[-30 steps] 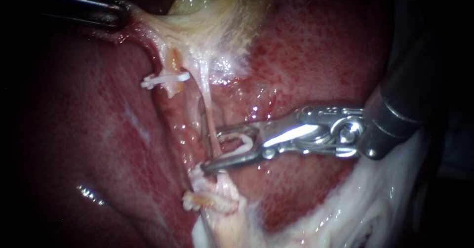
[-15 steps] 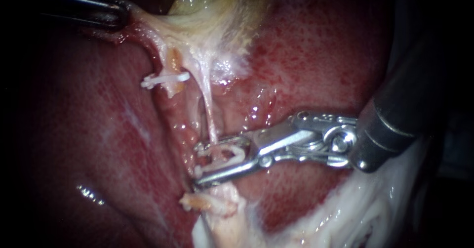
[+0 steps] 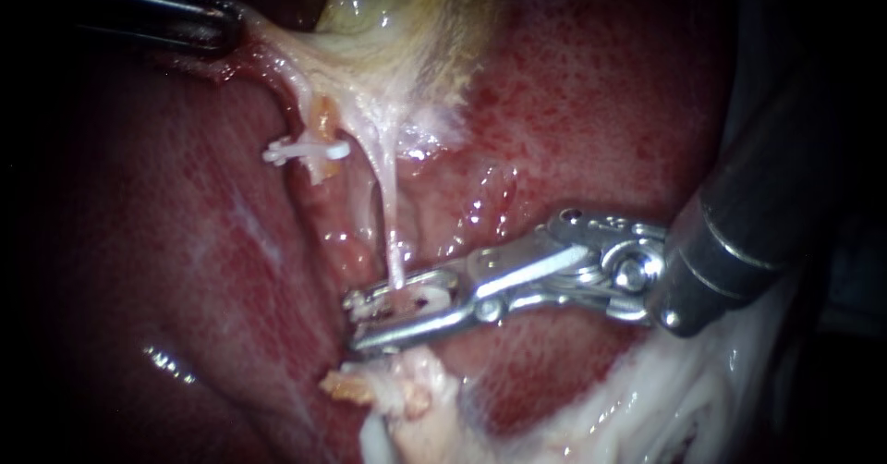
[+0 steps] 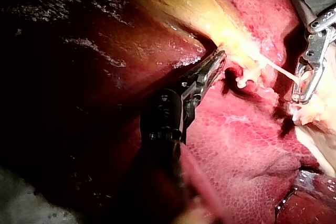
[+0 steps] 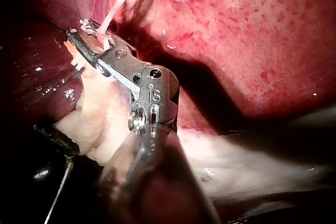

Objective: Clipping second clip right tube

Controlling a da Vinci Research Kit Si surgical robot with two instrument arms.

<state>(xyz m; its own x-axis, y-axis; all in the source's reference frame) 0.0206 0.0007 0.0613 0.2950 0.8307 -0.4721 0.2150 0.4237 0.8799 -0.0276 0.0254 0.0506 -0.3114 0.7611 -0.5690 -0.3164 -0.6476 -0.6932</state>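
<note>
The right tube (image 3: 393, 233) is stretched nearly upright below the gallbladder (image 3: 388, 6) and passes at its lower end between the right instrument's still-parted jaws, laid almost level.

Right instrument (image 3: 356, 321), silver slotted metal, dark shaft

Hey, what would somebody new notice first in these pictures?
The right instrument has its pincer still partly open around the thin pale right tube, low in the middle of the endoscope view. Above it a white clip sits across the left tube, and at the upper left the left instrument holds the gallbladder taut.
</note>
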